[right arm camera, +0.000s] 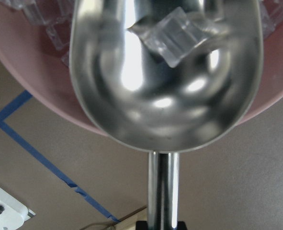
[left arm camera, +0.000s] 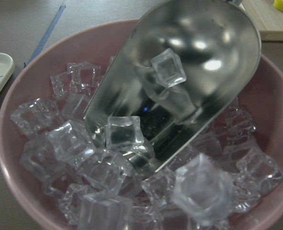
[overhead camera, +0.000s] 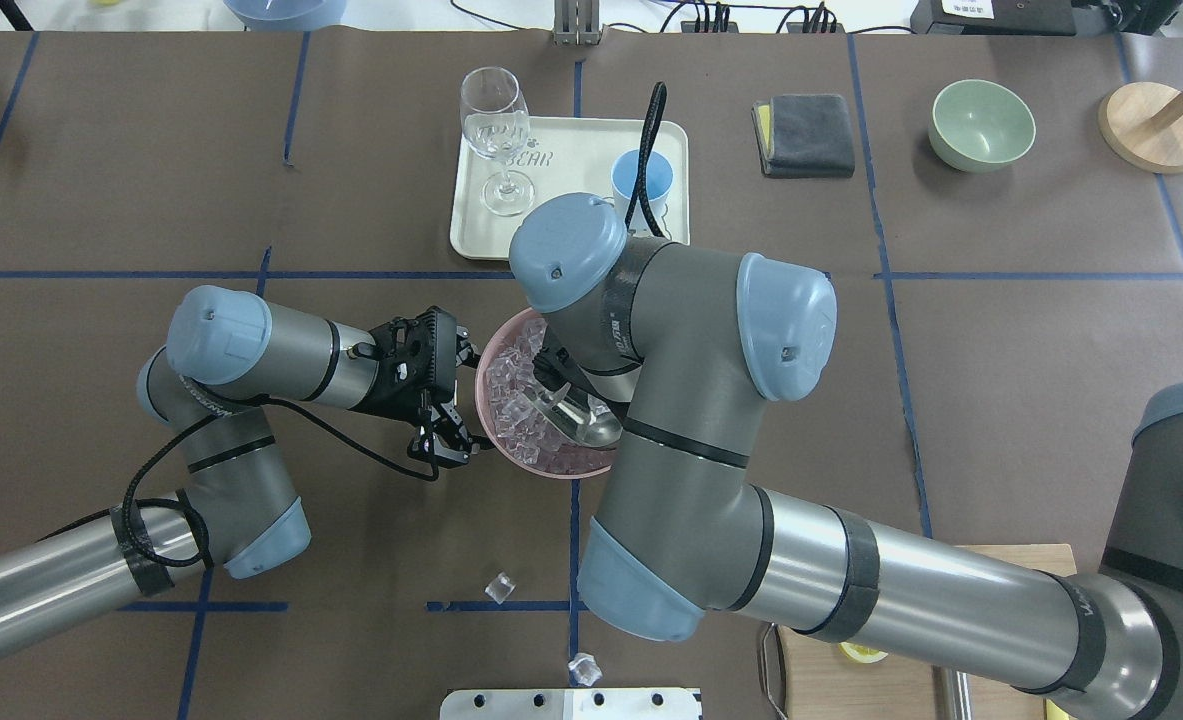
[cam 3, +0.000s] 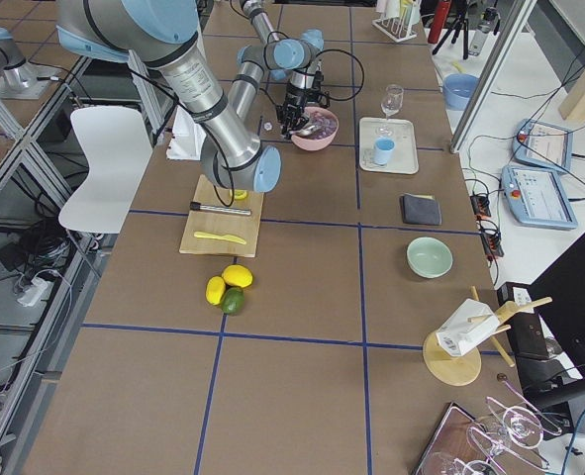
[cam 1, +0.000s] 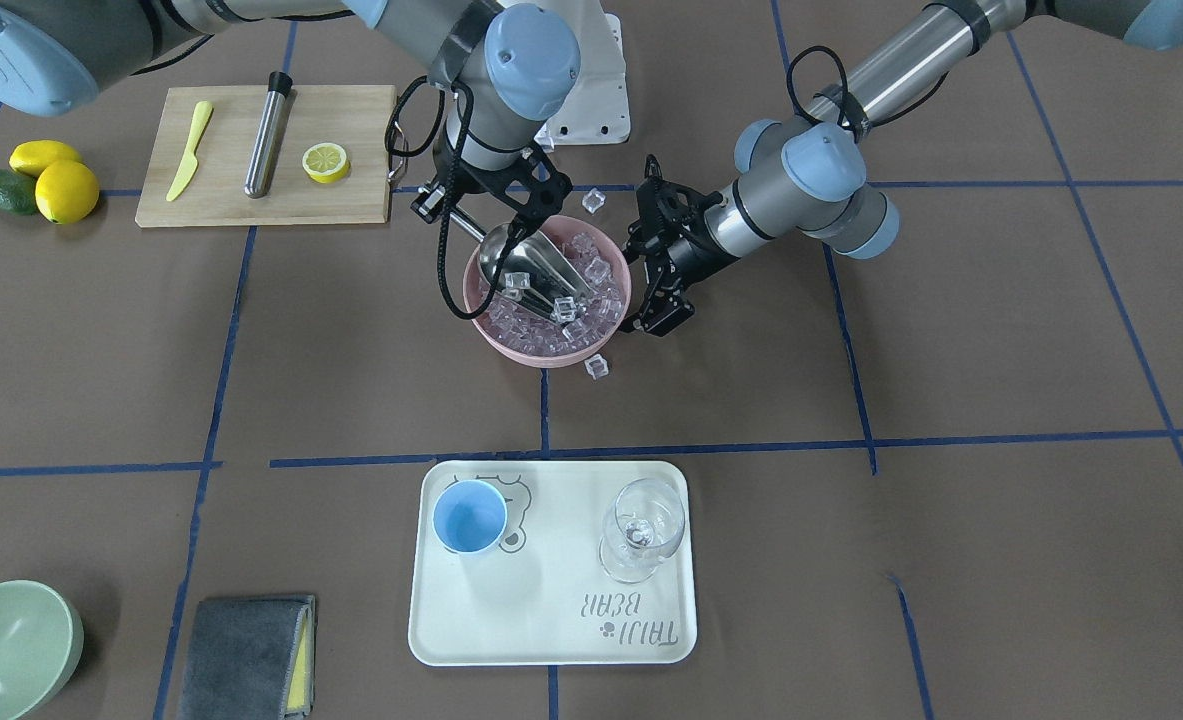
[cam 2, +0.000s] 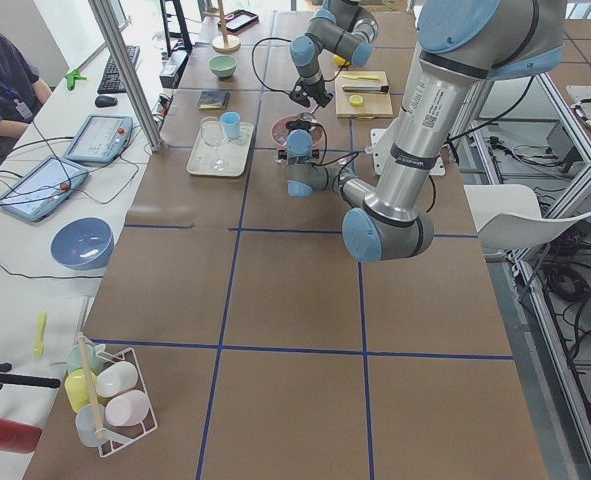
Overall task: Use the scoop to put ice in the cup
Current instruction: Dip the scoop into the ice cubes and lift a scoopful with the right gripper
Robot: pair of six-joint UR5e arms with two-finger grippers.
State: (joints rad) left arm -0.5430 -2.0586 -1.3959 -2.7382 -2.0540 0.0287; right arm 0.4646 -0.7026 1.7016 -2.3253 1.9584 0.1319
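Note:
The steel scoop (cam 1: pixel 531 270) lies tilted in the pink bowl (cam 1: pixel 551 355), its lip dug into the ice (cam 1: pixel 596 305). My right gripper (cam 1: pixel 459 212) is shut on its handle; the right wrist view shows the scoop (right arm camera: pixel 165 72) with one cube (right arm camera: pixel 175 36) in it. In the left wrist view the scoop (left arm camera: pixel 179 81) rests among the ice (left arm camera: pixel 103 167). My left gripper (cam 1: pixel 659 322) sits just outside the bowl's rim, fingers apart and empty; it also shows in the overhead view (overhead camera: pixel 446 448). The light-blue cup (cam 1: pixel 469 516) stands empty on the white tray (cam 1: pixel 551 620).
A wine glass (cam 1: pixel 641 530) stands on the tray beside the cup. Loose cubes (cam 1: pixel 597 367) lie on the table around the bowl. A cutting board (cam 1: pixel 351 200) carries a steel tube (cam 1: pixel 267 130), a knife and half a lemon. A green bowl (cam 1: pixel 11 645) and a grey cloth (cam 1: pixel 246 655) are at the near corner.

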